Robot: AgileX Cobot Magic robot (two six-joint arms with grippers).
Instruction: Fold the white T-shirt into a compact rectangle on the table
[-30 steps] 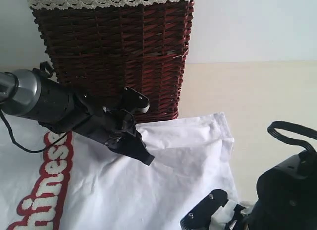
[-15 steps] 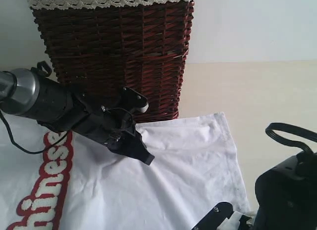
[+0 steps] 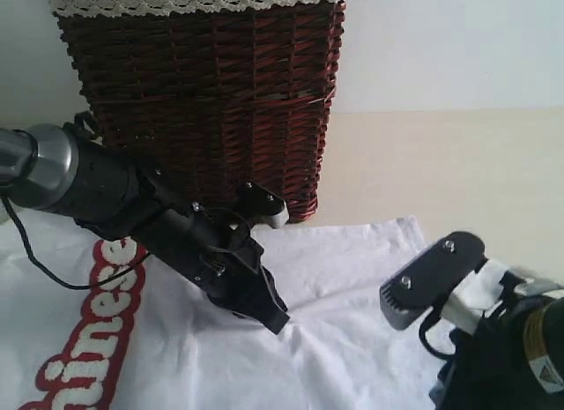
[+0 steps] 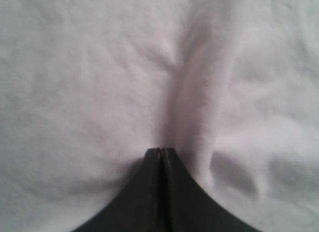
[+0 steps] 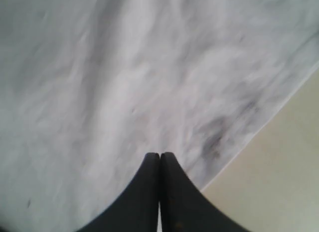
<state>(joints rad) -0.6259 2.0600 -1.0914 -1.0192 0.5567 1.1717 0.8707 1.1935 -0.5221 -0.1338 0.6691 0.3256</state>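
Note:
The white T-shirt [image 3: 352,278] lies spread on the table [image 3: 458,172], its red-outlined letters [image 3: 106,304] at the left. My left gripper [image 3: 278,324] is shut, its tips down on the cloth in the shirt's middle. In the left wrist view a raised ridge of shirt [image 4: 199,102] runs away from the shut tips [image 4: 160,150], and no cloth shows between the jaws. My right gripper [image 5: 160,154] is shut over the shirt [image 5: 124,67], close to its edge beside bare table [image 5: 279,182]. Both arms show in the exterior view.
A dark red wicker basket [image 3: 203,101] with white lace trim stands on the table just behind the shirt and the left arm. Bare cream table stretches to the right of the basket and of the shirt's edge.
The left gripper slid right and toward the camera over the shirt, and the letters shifted right with it. The right arm rose into view. The shirt's far right corner lies flatter and lower.

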